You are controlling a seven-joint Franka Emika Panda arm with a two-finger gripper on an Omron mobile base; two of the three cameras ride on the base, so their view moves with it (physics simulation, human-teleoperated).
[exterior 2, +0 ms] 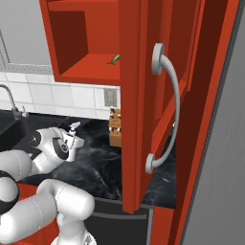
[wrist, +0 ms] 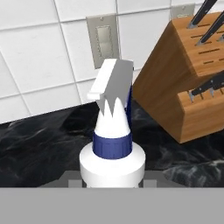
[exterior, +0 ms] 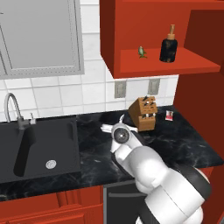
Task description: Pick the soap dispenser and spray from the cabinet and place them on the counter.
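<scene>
- Hand view: the spray [wrist: 112, 148] stands upright between the gripper's [wrist: 112, 183] finger tips, its white nozzle head up and a blue collar round its neck; the jaws are part closed around the bottle's body.
- Black marble-look counter [wrist: 39, 144] lies just below; whether the bottle's base touches it cannot be told.
- Wooden knife block [wrist: 183, 87] is just beside the spray, in front of the tiled wall with a grey outlet plate [wrist: 103, 40].
- Left base view: the soap dispenser [exterior: 168, 47] stands on the shelf of the open red cabinet [exterior: 144, 26], near a small green figure [exterior: 142, 51].
- Black sink [exterior: 37, 146] with tap sits well apart from the gripper.
</scene>
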